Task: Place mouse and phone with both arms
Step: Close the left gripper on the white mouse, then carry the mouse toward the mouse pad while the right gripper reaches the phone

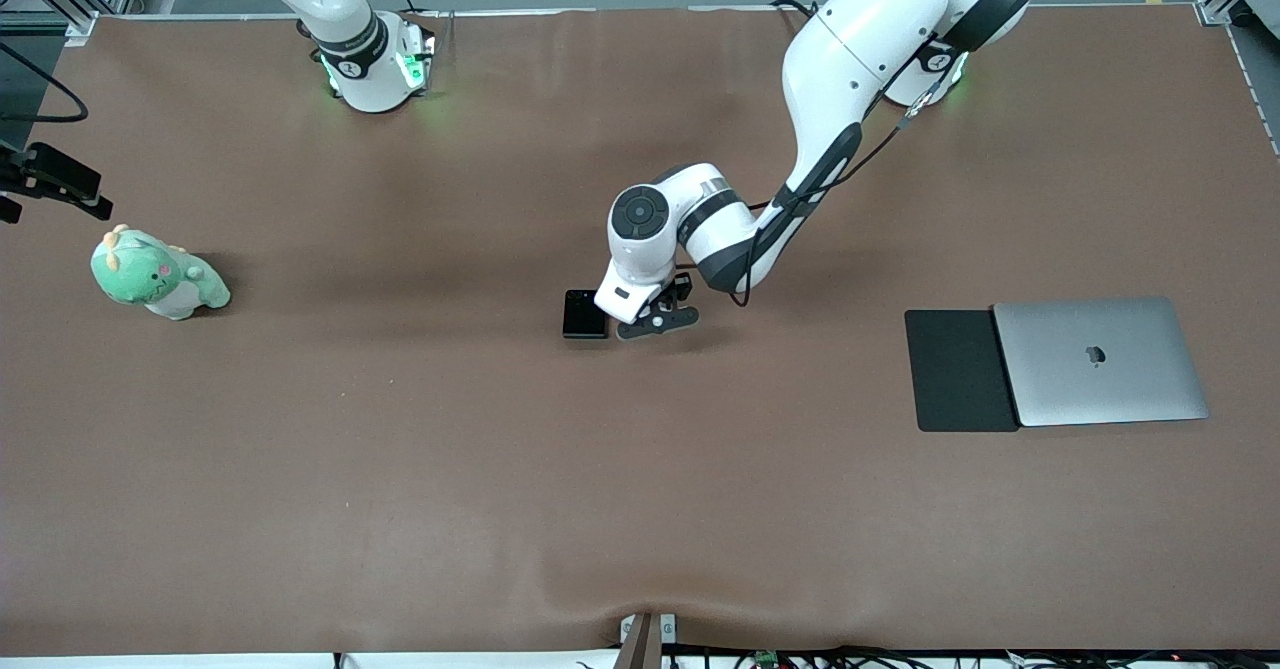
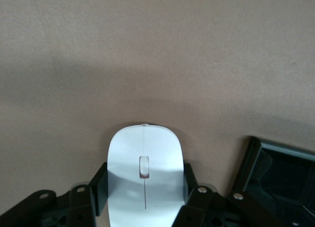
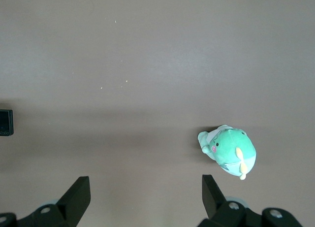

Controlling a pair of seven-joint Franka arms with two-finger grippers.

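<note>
Two Franka arms share a brown table (image 1: 400, 469). Left gripper (image 2: 145, 197) — low at mid-table, roughly midway between the long edges — has its fingers (image 2: 98, 185) pressed against both sides of the white mouse (image 2: 144, 175), which sits between them. Just beside it, toward the right arm's end, lies the black phone (image 1: 584, 314), flat on the table. Right gripper (image 3: 146, 195) waits aloft with fingers spread apart over the right arm's end, with a green plush dinosaur (image 1: 155, 276) on the table below it. Near the left arm's end edge, a closed silver laptop (image 1: 1100, 361) lies with a black mouse pad (image 1: 955, 371) touching its side.
</note>
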